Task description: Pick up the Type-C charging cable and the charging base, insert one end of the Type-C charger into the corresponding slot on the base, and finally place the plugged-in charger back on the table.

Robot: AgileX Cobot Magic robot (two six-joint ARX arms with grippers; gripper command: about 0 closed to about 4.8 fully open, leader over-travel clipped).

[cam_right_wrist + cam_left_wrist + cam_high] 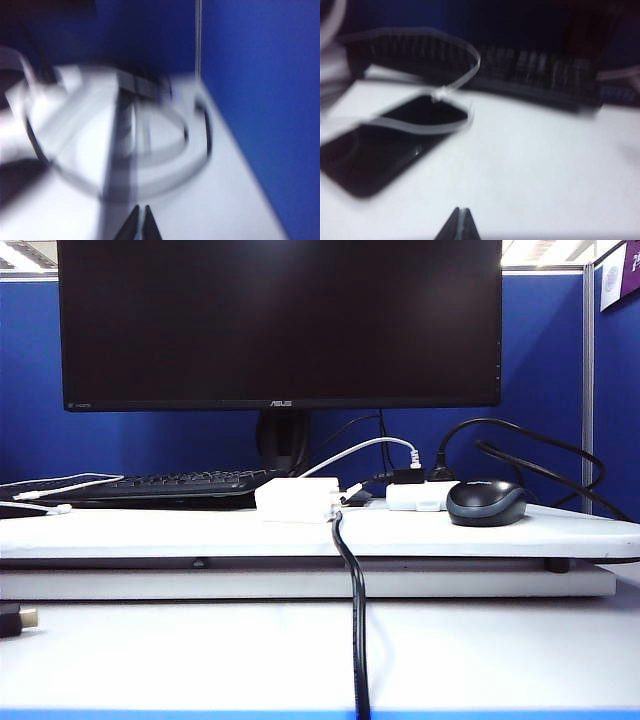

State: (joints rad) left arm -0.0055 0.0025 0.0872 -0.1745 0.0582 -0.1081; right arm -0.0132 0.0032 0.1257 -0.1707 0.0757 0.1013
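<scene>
the table [150,530], a raised white board, carries nearly everything in the exterior view; the charging base [294,499], a flat white block, sits near the middle of the board toward its front edge, just ahead of the monitor [280,320] stand; a thick black cable [352,590] runs from beside the base over the front edge and down; a smaller white box [420,496] with black plugs lies just right of the base, touching or nearly touching the black mouse [487,502] toward the right end; a keyboard [170,483] lies along the back on the left half; the type-c charging cable [45,508] shows as a thin white line with a small tip near the left end of the board; neither arm shows in this view.

in the blurred left wrist view the left gripper [459,226] hangs over bare white board with its fingertips clenched together, grasping nothing; beyond it a thin white cable loops over a dark flat phone-like slab [380,150] in front of the keyboard.

in the right wrist view, heavily smeared, the right gripper [139,225] is likewise clenched and empty above the board near the blue partition [260,100]; looping cables lie ahead, too blurred to sort.
</scene>
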